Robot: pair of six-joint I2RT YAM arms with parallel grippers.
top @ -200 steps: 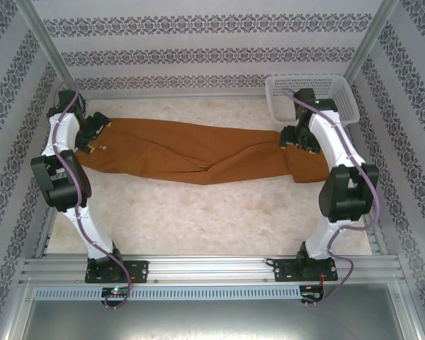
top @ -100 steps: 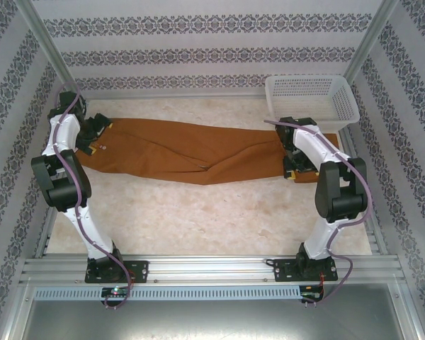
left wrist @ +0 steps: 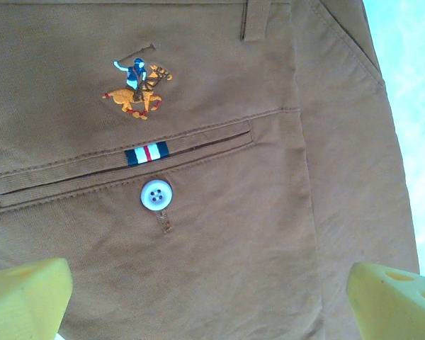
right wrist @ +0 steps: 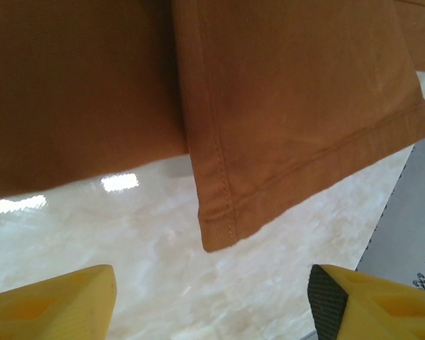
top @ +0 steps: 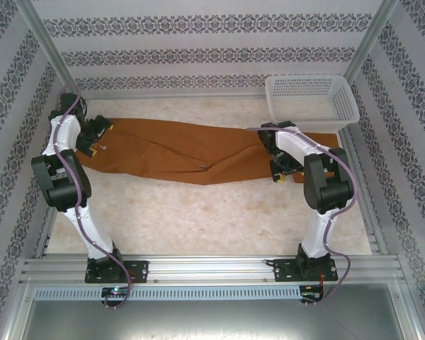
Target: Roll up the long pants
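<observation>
The right gripper [right wrist: 212, 304] hangs with its yellow fingers [right wrist: 49, 301] spread apart over the pale marbled table [right wrist: 127, 241], near a hemmed leg end of the long pants [right wrist: 297, 120]. The left gripper [left wrist: 209, 301] is also spread wide, above the seat, where a pale button [left wrist: 156, 195] sits under a welt pocket below an embroidered polo rider [left wrist: 137, 91]. The pants lie stretched across the table, waist at the left. A white basket [top: 312, 99] stands in the far right corner.

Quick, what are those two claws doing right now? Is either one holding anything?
Left gripper: open, holding nothing, over the waist end of the pants.
Right gripper: open, holding nothing, by the leg end of the pants.
</observation>
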